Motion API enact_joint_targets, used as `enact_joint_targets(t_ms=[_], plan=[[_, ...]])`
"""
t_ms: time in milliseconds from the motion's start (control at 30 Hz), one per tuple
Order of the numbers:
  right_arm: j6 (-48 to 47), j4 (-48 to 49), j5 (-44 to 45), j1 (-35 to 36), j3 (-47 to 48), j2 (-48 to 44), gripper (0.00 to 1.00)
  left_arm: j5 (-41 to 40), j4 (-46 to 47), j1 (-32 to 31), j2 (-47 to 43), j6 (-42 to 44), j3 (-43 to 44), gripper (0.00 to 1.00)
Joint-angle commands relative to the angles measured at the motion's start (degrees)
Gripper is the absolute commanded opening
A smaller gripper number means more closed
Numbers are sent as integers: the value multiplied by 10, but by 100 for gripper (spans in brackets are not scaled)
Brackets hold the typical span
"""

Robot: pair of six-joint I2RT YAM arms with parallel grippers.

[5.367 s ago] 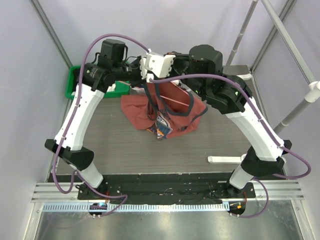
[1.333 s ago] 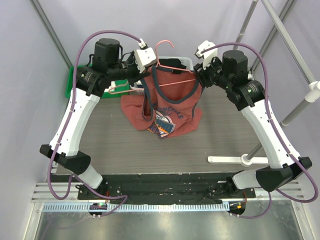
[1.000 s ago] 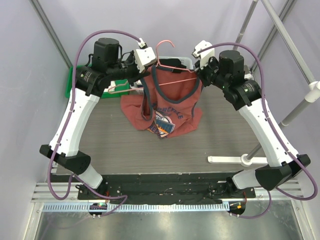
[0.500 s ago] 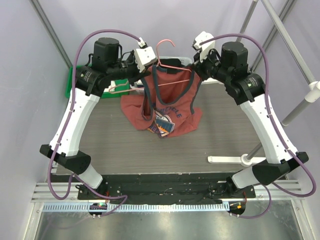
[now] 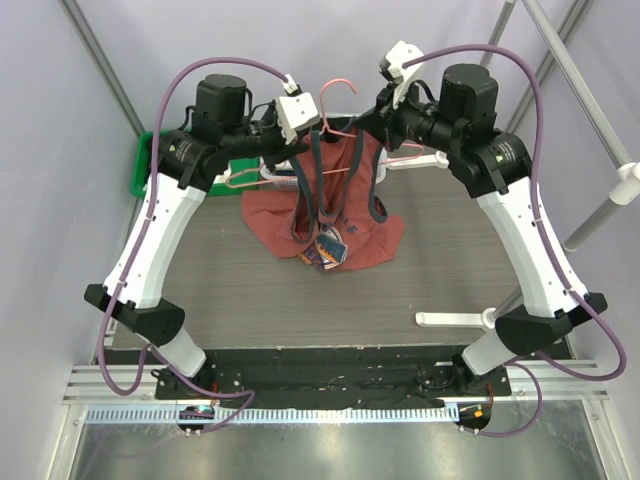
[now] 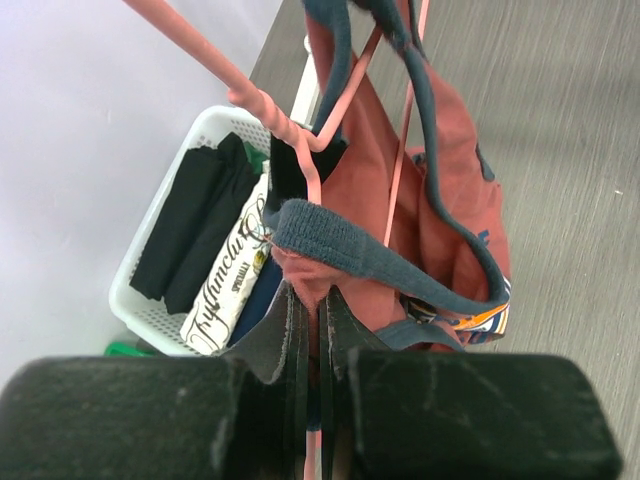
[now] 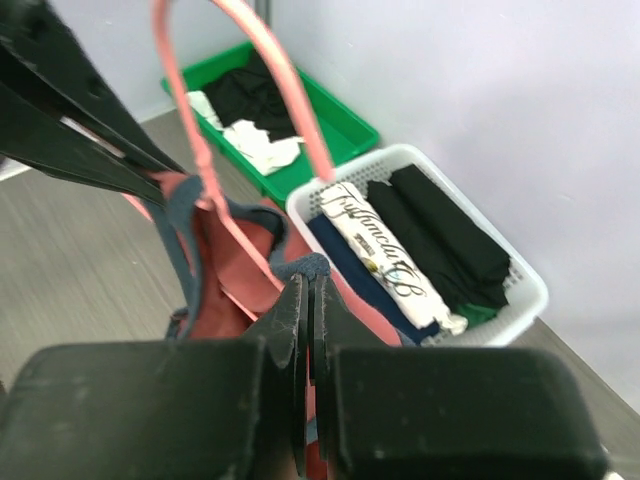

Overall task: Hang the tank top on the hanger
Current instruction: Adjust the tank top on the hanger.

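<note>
Both sets of jaws are pinched closed on the tank top, one at each shoulder.

Top view: the left gripper and right gripper meet high over the far edge of the tabletop, a grey wood-grain surface boxed in by pale lilac walls. The rust-red tank top hangs between them, its hem resting on the tabletop towards the far edge. The pink hanger rises above the neckline, hook up. A green bin sits at the far left corner, partly hidden by the left arm. A metal clothes rack stands on the right, its white foot on the tabletop. The chest graphic is crumpled and unreadable.

Left wrist view: the left gripper clamps a navy-trimmed strap of the tank top, with the hanger's wire threaded through the straps. Beyond is a white basket holding folded black clothes and a white printed cloth with black script lettering I cannot make out.

Right wrist view: the right gripper grips navy trim of the tank top; the hanger hook curves overhead. Behind are the white basket, the white printed cloth and the green bin, which holds dark and white cloth.
</note>
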Motion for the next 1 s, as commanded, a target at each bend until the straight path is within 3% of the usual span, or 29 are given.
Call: enact_joint_targets(t_ms=[0, 333, 500, 600, 633, 767, 967], plan=[[20, 25, -39, 23, 30, 2, 1, 12, 37, -8, 5, -16, 31, 0], [-32, 3, -12, 58, 15, 11, 1, 15, 39, -11, 12, -28, 53, 0], [-68, -12, 7, 60, 27, 12, 9, 19, 40, -10, 13, -32, 62, 0], [-90, -21, 13, 62, 37, 14, 19, 22, 45, -10, 13, -43, 65, 0], [-97, -25, 14, 63, 40, 15, 31, 23, 47, -10, 13, -53, 66, 0], [-114, -41, 17, 65, 58, 17, 52, 31, 55, -10, 15, -73, 78, 0], [-133, -67, 2, 65, 110, 19, 64, 34, 59, -11, 19, -78, 82, 0]])
